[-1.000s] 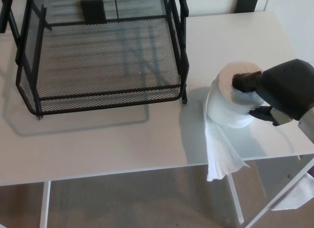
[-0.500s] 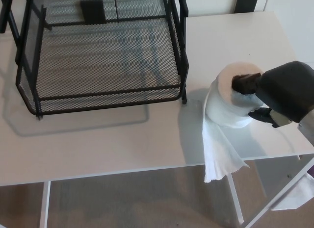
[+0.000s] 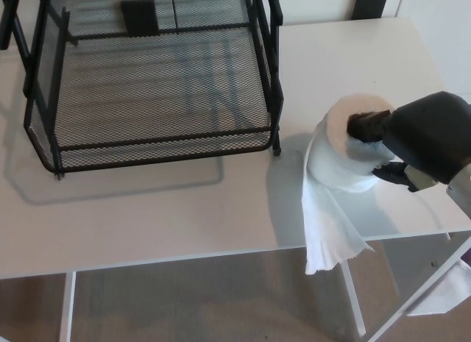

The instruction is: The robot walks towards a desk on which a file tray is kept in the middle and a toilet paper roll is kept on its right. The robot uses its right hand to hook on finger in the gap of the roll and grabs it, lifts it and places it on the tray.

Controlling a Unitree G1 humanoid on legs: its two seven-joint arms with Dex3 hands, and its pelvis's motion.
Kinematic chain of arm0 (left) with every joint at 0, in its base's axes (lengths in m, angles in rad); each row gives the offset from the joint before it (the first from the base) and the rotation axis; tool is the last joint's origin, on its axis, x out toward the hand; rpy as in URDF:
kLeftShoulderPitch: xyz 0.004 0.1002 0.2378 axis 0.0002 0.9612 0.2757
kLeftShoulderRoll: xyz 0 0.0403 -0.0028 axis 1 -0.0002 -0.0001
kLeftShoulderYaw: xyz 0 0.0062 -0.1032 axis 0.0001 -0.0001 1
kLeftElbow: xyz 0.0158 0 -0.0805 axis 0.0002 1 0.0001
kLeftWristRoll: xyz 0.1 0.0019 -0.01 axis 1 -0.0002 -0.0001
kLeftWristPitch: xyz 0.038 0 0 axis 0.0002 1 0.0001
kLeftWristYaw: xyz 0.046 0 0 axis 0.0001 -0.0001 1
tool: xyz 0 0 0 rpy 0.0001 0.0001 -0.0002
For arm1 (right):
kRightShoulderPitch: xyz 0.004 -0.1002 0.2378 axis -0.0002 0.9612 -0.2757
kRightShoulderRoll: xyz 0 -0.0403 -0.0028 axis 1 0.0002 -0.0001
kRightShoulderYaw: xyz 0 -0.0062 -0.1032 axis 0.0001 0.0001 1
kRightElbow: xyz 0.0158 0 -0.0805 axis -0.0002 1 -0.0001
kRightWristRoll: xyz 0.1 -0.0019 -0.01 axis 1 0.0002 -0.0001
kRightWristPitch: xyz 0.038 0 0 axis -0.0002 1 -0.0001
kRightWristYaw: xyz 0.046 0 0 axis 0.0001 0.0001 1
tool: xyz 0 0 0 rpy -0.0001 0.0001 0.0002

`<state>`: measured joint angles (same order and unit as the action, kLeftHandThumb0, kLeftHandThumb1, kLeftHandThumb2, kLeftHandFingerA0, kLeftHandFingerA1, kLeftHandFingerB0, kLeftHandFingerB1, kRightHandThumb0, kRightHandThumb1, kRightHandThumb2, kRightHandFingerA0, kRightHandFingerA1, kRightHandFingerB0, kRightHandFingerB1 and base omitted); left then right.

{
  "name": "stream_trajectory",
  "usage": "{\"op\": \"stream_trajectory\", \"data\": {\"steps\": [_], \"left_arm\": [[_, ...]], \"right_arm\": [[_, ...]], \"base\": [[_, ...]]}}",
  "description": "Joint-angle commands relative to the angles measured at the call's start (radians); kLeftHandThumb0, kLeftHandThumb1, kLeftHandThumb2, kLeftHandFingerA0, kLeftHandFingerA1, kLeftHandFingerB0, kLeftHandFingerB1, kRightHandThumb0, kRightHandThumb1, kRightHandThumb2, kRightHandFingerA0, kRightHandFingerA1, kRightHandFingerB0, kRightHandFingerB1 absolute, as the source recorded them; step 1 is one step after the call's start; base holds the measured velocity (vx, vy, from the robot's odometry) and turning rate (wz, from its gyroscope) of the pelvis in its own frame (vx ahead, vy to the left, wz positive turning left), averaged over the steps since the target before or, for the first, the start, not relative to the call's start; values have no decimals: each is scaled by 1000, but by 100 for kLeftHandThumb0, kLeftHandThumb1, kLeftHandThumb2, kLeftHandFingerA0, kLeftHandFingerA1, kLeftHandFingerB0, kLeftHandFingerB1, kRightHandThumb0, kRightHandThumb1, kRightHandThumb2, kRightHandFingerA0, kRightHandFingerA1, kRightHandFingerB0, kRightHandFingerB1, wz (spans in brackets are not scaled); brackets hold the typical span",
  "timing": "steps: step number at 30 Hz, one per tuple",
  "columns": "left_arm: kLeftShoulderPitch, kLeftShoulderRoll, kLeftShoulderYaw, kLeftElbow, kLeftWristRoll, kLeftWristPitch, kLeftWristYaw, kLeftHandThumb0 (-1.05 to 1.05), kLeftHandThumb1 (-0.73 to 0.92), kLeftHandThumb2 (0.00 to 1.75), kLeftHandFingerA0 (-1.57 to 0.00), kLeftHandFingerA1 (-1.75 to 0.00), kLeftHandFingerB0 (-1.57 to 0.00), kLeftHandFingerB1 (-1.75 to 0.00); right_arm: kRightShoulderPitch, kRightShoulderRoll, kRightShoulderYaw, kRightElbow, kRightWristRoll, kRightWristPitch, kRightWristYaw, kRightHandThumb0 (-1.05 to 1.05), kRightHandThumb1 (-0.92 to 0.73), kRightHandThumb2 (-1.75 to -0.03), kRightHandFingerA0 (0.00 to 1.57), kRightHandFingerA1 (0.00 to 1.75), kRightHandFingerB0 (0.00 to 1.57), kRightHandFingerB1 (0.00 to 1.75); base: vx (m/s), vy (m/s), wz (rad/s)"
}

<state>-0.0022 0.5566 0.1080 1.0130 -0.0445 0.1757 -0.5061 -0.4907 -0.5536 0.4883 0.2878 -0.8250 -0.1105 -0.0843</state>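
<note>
While looking down at a white desk (image 3: pixel 147 209), we are gripping an upright toilet paper roll (image 3: pixel 346 147) with our right hand (image 3: pixel 412 140), one finger hooked into its core and another pressing its side. A loose sheet is hanging over the desk's front edge. The black mesh file tray (image 3: pixel 154 147) is sitting apart, to the left.
</note>
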Motion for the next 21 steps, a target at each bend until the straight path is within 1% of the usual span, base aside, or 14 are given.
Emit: {"op": "stream_trajectory", "data": {"steps": [1,15,16,17,18,19,20,21], "left_arm": [[8,3,10,6,2,-48,12,-99,71,107,-35,-80,-30,-72],[24,-8,28,8,0,-58,13,-99,71,107,-35,-80,-30,-72],[-23,-49,33,-263,-75,-23,-11,-98,64,113,-66,-77,-38,-76],[-93,-110,41,-674,-186,32,-47,-98,64,113,-66,-77,-38,-76],[-96,-115,45,-709,-202,52,-45,-101,83,65,-73,-73,-41,-76],[-103,-109,36,-764,-199,54,-56,-100,85,66,-74,-67,-38,-70],[-112,-116,34,-804,-207,80,-48,-101,85,66,-78,-63,-39,-67],[-127,-133,18,-883,-220,91,-48,-93,63,112,-73,-68,-37,-65]], "right_arm": [[14,-7,7,14,-22,-13,39,-28,-65,-63,90,151,91,62],[-2,1,11,20,-31,-23,50,-28,-65,-63,90,151,91,62],[-77,-76,-119,-93,93,17,174,-31,-60,-60,83,165,90,61],[-187,-192,-313,-263,280,76,360,-31,-60,-60,83,165,90,61],[-185,-193,-315,-260,288,61,356,-28,-60,-61,83,164,89,62],[-183,-188,-315,-267,282,67,361,-29,-61,-61,83,165,91,62],[-180,-184,-316,-269,279,61,353,-28,-61,-58,85,164,91,63],[-180,-184,-314,-264,281,41,346,-32,-58,-61,84,165,92,62]], "base": [[0,0,0],[0,0,0],[0,0,0],[0,0,0],[0,0,9],[0,0,8],[0,0,0],[0,0,0]]}}
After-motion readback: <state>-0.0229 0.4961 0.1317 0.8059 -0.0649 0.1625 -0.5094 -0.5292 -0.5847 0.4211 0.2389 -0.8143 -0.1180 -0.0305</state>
